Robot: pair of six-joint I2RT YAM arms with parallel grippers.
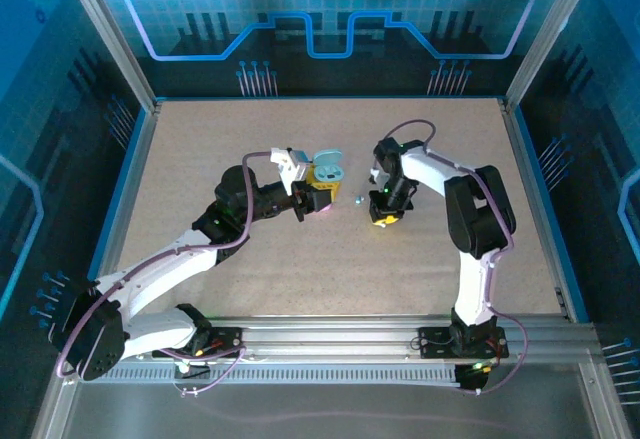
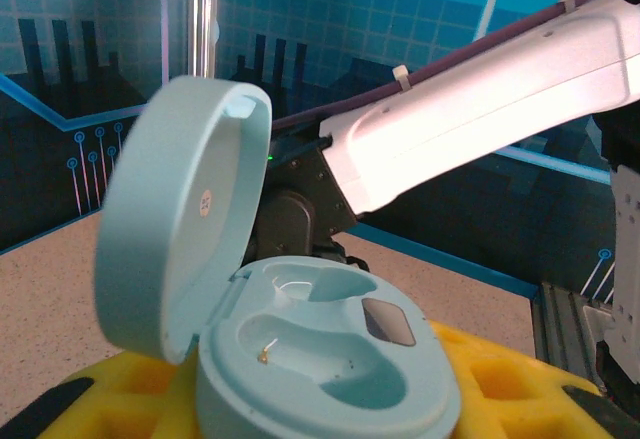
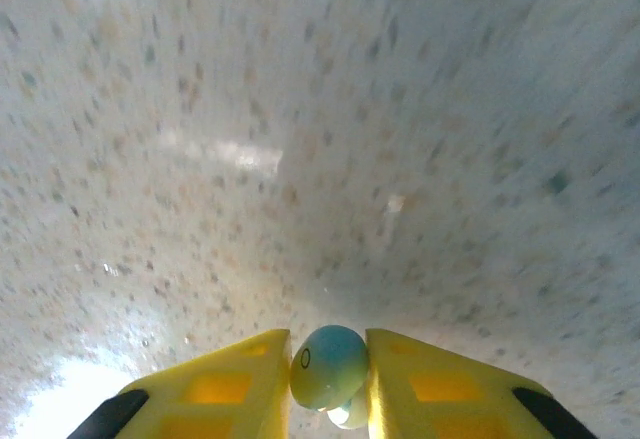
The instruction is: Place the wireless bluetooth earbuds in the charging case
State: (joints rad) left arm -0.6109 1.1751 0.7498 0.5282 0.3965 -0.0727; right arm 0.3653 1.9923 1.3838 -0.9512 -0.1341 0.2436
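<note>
The left tool [image 1: 321, 199] is holding the open teal charging case [image 1: 328, 171] near the middle of the speckled bench [image 1: 250, 289]. The right tool [image 1: 385, 219] is pointing down, with a tiny earbud [image 1: 357, 197] lying between the tools.

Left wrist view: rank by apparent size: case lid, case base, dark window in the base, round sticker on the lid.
1. case lid
2. case base, cropped by the bottom edge, so it is a close call with the lid
3. dark window
4. round sticker
</note>
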